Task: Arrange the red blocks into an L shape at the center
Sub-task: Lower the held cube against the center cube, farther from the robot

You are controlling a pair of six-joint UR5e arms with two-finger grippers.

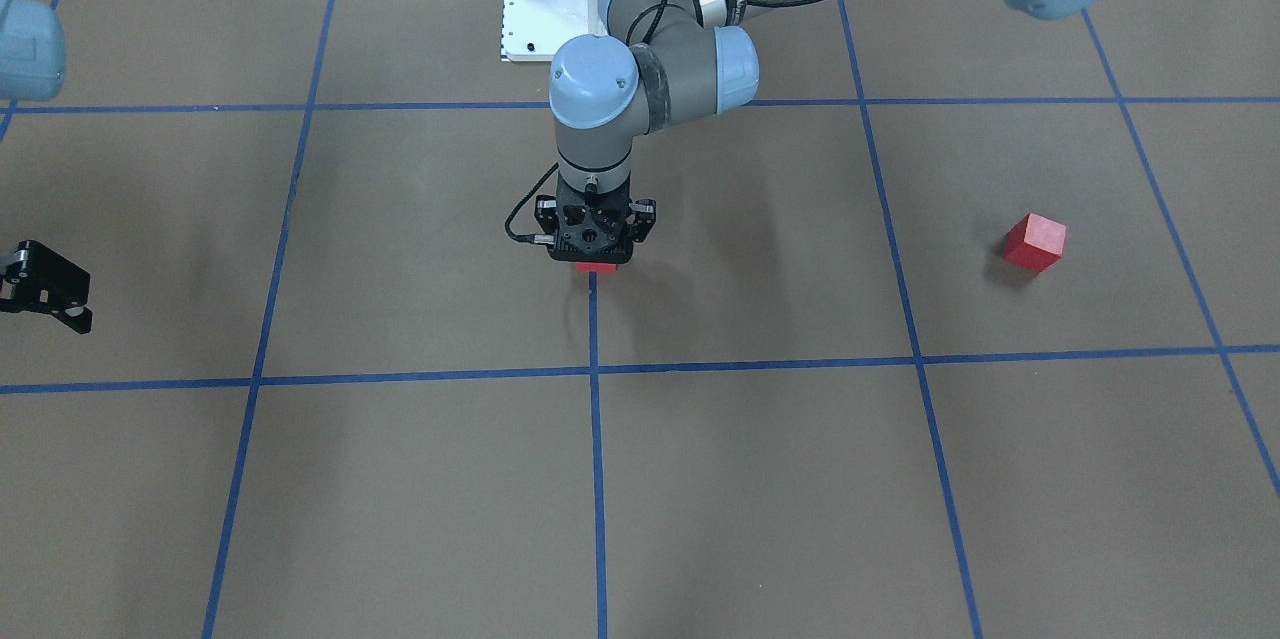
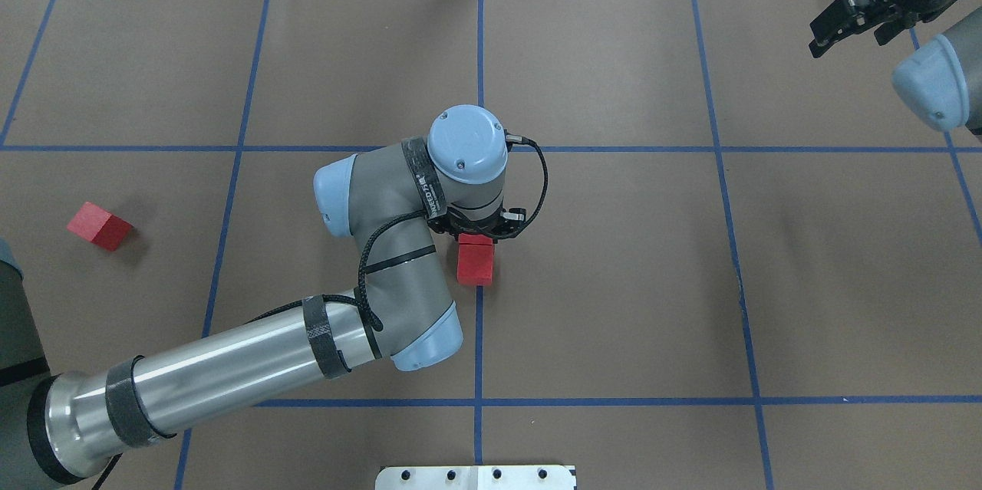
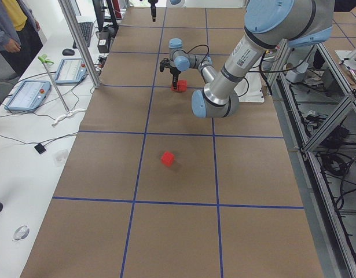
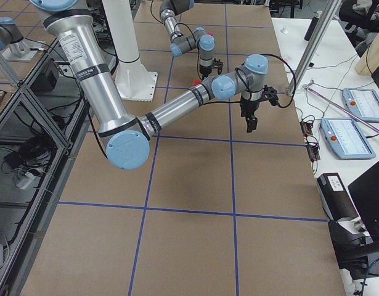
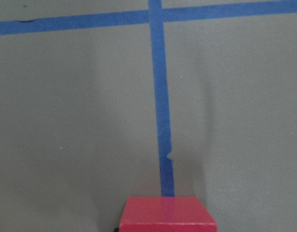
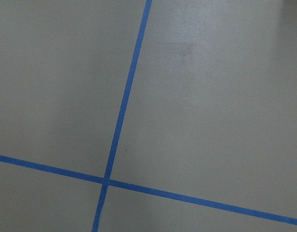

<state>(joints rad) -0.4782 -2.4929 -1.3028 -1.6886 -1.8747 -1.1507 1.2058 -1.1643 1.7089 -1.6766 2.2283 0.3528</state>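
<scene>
- L gripper (image 1: 594, 249) hangs straight down over the center (image 2: 537, 245) of the brown surface (image 2: 614, 321), right on the blue tape line (image 2: 479, 337). Its own wrist hides the jaws, so you can't tell if they're clamped or slack.
- At center, the red blocks (image 2: 476, 268) show as one red patch on the robot side of the gripper, touching the tape. L wrist cam has a red top face at its lower edge. This reads as two blocks end to end, but the join is hidden, so not certain.
- Third block (image 2: 100, 225) sits alone toward the surface's left edge, askew to the tape and well apart from the rest.
- R gripper (image 2: 851, 18) hovers near the far right corner, jaws apart w/ nothing between.
- Step in hand, by the look of it: seating a block at center. The L isn't formed yet.
- Next, prob.: you'd want the L gripper to let go and lift clear w/o nudging the red under it. Then fetch the stray block, square it up and seat it flush beside one end, at a right angle to the row.
</scene>
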